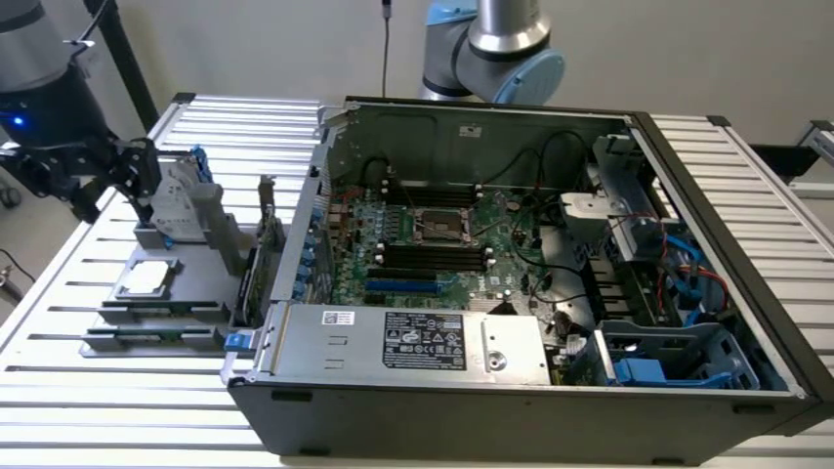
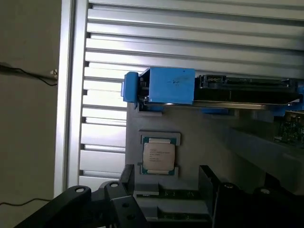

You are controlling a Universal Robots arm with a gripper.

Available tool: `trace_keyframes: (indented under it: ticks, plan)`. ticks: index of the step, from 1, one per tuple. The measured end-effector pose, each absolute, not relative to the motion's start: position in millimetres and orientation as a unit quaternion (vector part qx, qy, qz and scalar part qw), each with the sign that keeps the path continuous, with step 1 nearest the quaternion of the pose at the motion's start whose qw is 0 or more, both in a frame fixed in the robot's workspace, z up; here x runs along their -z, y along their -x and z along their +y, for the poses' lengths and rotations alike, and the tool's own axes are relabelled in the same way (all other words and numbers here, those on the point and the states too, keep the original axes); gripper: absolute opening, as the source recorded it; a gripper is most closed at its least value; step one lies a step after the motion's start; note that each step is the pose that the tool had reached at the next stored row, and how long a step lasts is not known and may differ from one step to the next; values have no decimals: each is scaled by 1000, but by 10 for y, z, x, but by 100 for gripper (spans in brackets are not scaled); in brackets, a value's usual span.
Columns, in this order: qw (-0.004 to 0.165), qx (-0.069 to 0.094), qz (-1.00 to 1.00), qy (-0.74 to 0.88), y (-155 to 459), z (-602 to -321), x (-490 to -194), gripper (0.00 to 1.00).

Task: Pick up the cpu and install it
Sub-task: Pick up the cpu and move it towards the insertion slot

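We see the claw (image 2: 166, 173) released, jaws wide above the cpu (image 2: 159, 158), which we judge light, rigid and fragile, best gripped by opposite thin edges.

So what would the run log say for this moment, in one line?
hand: open, empty, above cpu, not touching | cpu: flat in grey holder, beside computer case | install: not yet done

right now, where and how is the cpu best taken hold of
Probably by two opposite thin edges, coming straight down from above: the cpu lies flat, metal top up, in a shallow seat on the grey stand, so its broad face offers nothing to pinch. The open end effector hangs above the stand.
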State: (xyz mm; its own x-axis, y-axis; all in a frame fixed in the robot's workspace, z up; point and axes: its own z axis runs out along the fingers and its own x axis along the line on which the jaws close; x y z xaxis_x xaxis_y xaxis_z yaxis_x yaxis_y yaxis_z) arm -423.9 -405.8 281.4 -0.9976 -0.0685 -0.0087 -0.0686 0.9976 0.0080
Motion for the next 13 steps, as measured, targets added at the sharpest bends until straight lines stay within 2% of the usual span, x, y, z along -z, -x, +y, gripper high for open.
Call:
trace_keyframes:
  ticks: [13]
  plan:
    - [0, -4, 999, 34, 4217, -4097, -2577, 65]
